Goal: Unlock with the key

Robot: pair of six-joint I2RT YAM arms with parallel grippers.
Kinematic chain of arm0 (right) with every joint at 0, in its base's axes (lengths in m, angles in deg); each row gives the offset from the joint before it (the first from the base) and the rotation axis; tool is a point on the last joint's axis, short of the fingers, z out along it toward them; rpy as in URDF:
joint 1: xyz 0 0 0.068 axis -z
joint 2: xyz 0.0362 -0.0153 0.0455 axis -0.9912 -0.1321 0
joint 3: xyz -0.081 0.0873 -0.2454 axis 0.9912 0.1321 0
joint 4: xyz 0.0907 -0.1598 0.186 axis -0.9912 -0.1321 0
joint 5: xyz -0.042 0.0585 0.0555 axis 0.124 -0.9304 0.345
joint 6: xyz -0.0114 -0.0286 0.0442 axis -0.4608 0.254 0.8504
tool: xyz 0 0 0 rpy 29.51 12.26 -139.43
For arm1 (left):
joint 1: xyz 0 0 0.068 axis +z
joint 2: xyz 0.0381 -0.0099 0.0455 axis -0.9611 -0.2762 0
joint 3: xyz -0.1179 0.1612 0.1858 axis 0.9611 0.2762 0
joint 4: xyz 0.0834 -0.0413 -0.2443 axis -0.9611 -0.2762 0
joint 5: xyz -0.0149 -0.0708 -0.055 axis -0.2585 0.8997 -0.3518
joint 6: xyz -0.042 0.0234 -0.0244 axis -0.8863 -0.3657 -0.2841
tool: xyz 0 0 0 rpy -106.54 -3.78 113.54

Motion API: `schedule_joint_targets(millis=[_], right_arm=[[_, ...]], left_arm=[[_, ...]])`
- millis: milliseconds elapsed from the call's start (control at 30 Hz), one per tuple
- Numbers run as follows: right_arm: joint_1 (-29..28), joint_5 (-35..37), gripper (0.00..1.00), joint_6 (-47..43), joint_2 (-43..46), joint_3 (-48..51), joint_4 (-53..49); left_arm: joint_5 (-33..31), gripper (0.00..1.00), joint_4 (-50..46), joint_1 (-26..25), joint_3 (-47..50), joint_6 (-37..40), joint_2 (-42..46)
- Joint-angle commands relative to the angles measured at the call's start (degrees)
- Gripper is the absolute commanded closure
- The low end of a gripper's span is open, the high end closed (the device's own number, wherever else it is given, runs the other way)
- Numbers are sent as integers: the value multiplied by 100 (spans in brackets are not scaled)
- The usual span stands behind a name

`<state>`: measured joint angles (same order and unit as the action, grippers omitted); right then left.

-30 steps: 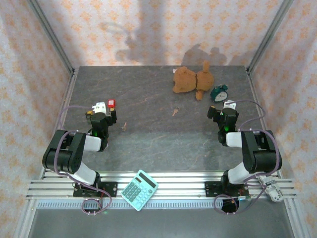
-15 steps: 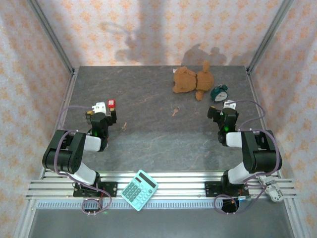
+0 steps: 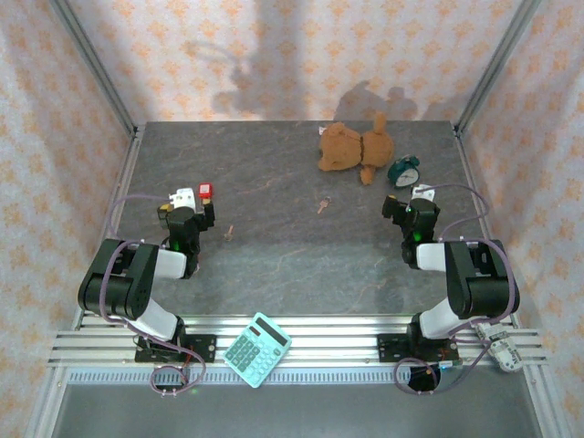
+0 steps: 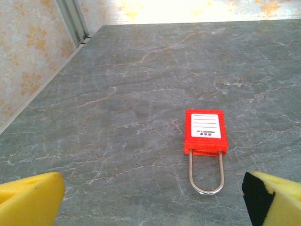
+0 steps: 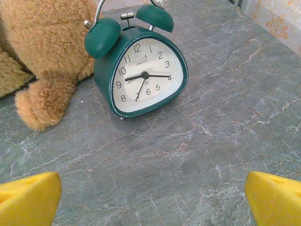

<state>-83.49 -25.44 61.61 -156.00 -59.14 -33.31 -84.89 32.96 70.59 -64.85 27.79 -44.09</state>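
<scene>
The red padlock (image 3: 205, 191) lies flat on the grey table (image 3: 274, 265), in its left half, just ahead of the left gripper (image 3: 187, 209). In the left wrist view the padlock (image 4: 205, 132) lies label up. Its long axis runs almost straight away from the camera, red body at the far end and steel shackle pointing back toward the gripper (image 4: 153, 200). Both shackle legs run into the body.

The left gripper's yellow fingertips (image 4: 29, 200) stand wide apart at the lower corners and hold nothing. The padlock's shackle lies just ahead of the gap between them, to the right of centre, touching neither.

A small key (image 3: 323, 205) lies near mid-table, well apart from the padlock. A second key-like piece (image 3: 229, 233) lies nearer the left arm. Both lie diagonally, slanting up to the right in the top view.

The right gripper (image 3: 411, 212) is also spread fully and empty. Its wrist view (image 5: 150, 200) faces a green alarm clock (image 5: 141, 70) standing upright against a brown teddy bear (image 5: 42, 56). A teal calculator (image 3: 257, 349) rests on the near rail.

Compared with a second ago nothing differs: both arms, the padlock and both small pieces sit where they were
</scene>
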Motion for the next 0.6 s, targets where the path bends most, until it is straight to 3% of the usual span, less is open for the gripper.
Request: schedule_joint_targets(millis=[0,133,267,367,433,500,533,567], right_arm=[[-60,289,1,30,221,-208,-414],[-316,502,1,-171,826,-1007,-2106],[-554,292,1,529,1701,-1858,-3465],[-604,236,1,1547,2146,-2904,-5067],[-595,213,1,2175,2193,-3211,-5551],[-574,804,1,3589,2190,-3257,-6249],[-471,711,0,4000,2172,-3183,-6337],[-283,136,0,3826,2136,-3060,-6137]], left_arm=[[-586,0,-136,-77,-111,-148,313],[-760,0,-1685,-258,-470,-54,1433],[-768,0,-3630,-352,-1225,-489,2689],[-1062,0,-5366,-364,-2078,-1788,3520],[-1265,0,-6660,-356,-2617,-2870,3957],[-1262,0,-7451,-348,-2743,-3411,4439],[-1582,0,-7642,-335,-2594,-4081,4678],[-1647,0,-7736,-252,-2353,-4602,4970]])
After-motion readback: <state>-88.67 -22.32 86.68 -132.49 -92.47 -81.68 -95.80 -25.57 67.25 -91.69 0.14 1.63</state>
